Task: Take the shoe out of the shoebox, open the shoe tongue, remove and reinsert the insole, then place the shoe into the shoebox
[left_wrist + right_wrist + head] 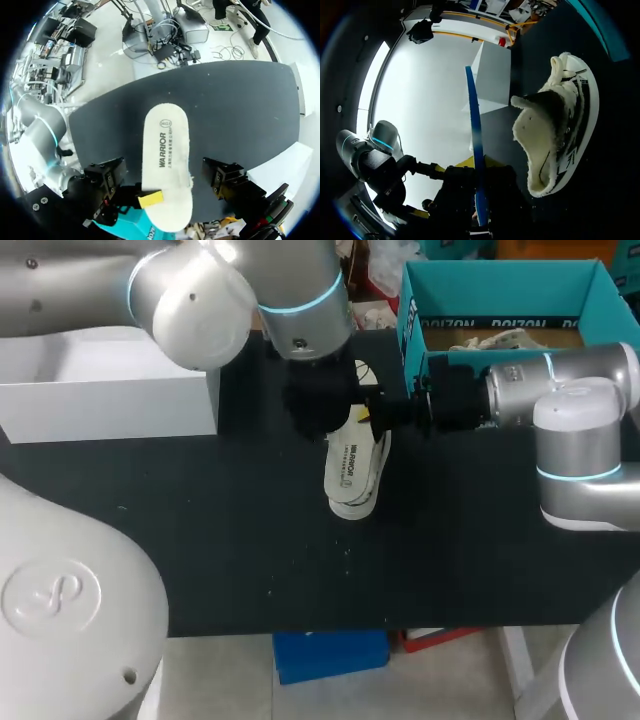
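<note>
The white insole hangs printed side up between the jaws of the left gripper. Those jaws stand wide apart, one on each long side of it, and neither touches it. At the insole's heel end a yellow fingertip of the right gripper presses on its edge. In the right wrist view the insole shows edge-on as a thin blue strip running out from between that gripper's jaws, which are clamped on it. The shoe, fleece-lined, lies on the dark surface, below the insole and ahead of the right gripper. The teal shoebox stands open at the surface's far right, and a white box stands at its far left.
</note>
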